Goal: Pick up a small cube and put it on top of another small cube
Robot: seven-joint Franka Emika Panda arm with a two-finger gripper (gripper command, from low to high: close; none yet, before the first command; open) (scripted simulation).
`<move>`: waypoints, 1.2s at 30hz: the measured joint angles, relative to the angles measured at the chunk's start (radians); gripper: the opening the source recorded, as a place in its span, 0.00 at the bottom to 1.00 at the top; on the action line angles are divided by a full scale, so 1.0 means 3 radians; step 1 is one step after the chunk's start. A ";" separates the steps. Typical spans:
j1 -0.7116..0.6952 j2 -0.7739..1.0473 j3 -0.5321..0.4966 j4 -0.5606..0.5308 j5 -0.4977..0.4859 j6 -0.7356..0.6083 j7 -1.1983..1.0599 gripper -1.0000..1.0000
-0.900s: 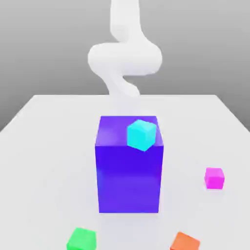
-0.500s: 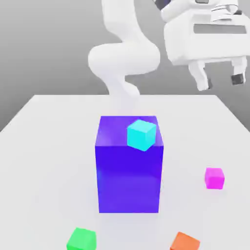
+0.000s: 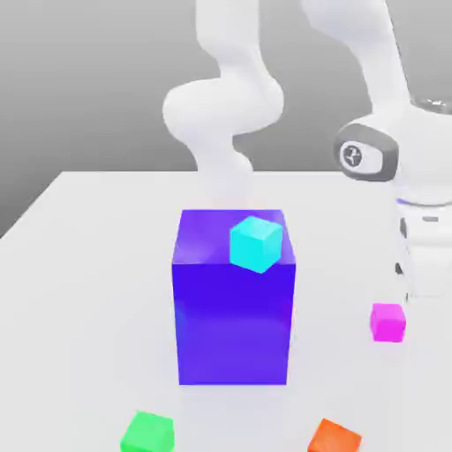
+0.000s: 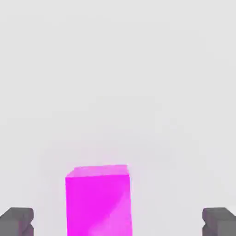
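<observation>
**Jaws wide over the pink cube**

On your counter (image 3: pixel 97 265), from the exterior view's left: green cube (image 3: pixel 147 433), blue block (image 3: pixel 234 318) (a cyan cube (image 3: pixel 256 243) on top), orange cube (image 3: pixel 334 437), then the pink cube (image 3: pixel 387 321), lying beneath the arm (image 3: pixel 415 203). Your gripper (image 4: pixel 118 221) holds nothing; its jaws stand fully apart, either side of that cube.

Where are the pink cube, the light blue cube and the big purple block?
pink cube (image 3: pixel 387 321), exterior view, front face.
light blue cube (image 3: pixel 256 244), exterior view, its middle.
big purple block (image 3: pixel 232 327), exterior view, front face.
</observation>
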 joint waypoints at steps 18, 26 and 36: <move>0.0124 -0.0039 -0.0104 -0.0023 0.0062 -0.0035 -0.0056 0.00; -0.0525 -0.0008 -0.0735 0.0470 0.0359 -0.0523 0.0372 0.00; -0.1384 0.0233 -0.1649 0.1185 0.0693 -0.1024 0.1013 0.00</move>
